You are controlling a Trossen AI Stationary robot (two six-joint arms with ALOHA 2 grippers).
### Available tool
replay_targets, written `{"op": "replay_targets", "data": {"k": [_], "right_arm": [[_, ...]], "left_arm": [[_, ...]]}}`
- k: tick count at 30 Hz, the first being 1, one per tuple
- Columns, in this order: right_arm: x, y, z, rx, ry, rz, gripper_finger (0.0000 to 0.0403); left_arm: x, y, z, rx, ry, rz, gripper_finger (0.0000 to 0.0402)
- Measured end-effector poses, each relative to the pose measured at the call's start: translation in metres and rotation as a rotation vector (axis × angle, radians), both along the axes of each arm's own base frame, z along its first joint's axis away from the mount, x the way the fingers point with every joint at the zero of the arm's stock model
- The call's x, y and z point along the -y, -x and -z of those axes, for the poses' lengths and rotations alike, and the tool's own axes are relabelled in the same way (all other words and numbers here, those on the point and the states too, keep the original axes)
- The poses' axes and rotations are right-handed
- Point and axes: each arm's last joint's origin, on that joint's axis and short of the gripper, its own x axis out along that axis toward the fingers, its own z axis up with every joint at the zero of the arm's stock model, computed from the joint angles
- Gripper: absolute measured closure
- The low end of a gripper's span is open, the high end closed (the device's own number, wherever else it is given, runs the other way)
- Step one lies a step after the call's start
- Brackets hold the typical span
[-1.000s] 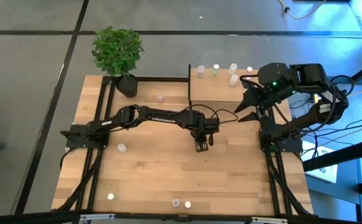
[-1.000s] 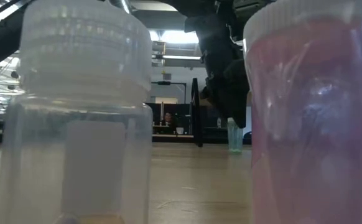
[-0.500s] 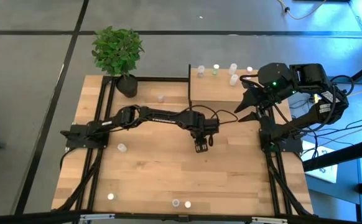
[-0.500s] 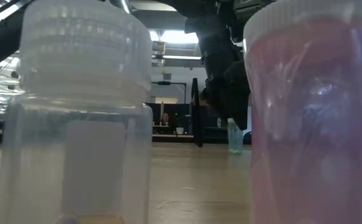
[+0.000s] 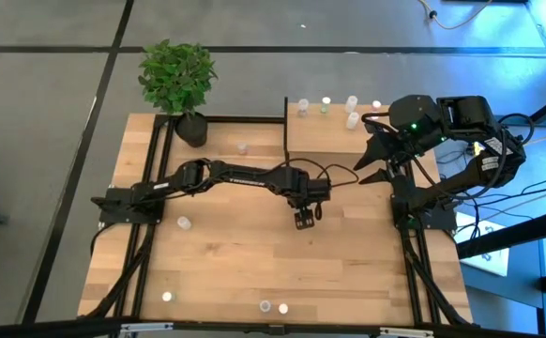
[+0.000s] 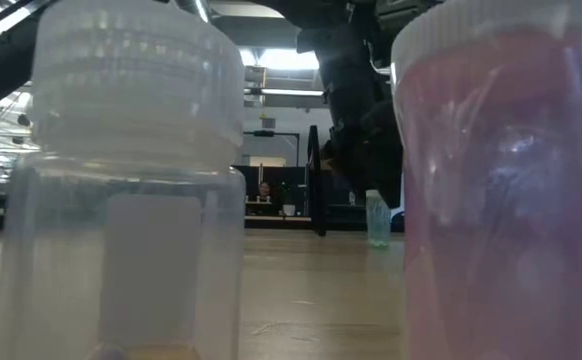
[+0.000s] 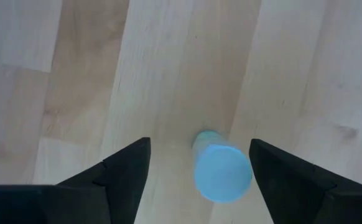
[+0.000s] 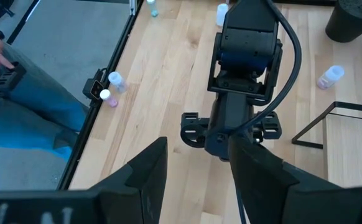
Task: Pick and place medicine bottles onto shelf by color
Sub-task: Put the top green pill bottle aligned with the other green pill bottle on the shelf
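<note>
- Since a second ago, the left gripper [image 7: 199, 163] has opened wide around the blue-capped bottle [image 7: 222, 172], which stands free on the table [image 5: 235, 253].
- Not held, so no trip to the shelf [image 5: 325, 136] yet.
- Right gripper [image 8: 196, 163] waits by the shelf, partly open, empty.

Shelf [image 5: 325, 141] at table [image 5: 235, 253] back right, bottles [image 5: 351, 103] on it; plant [image 5: 176, 75] back left.

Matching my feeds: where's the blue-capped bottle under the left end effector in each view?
High view: hidden beneath left end effector.
Low view: blue-capped bottle standing right of centre.
Left wrist view: low centre, between the fingers.
Right wrist view: not visible.
Shared landmark: left end effector.
</note>
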Motion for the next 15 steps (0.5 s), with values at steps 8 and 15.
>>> {"op": "replay_targets", "data": {"k": [8, 15], "right_arm": [[0.0, 0.0, 0.0, 0.0, 0.0, 0.0, 0.023], [0.0, 0.0, 0.0, 0.0, 0.0, 0.0, 0.023]], "left_arm": [[0.0004, 0.0, -0.0016, 0.005, 0.009, -0.003, 0.0132], [0.0006, 0.0011, -0.005, 0.007, 0.023, 0.0, 0.0132]]}}
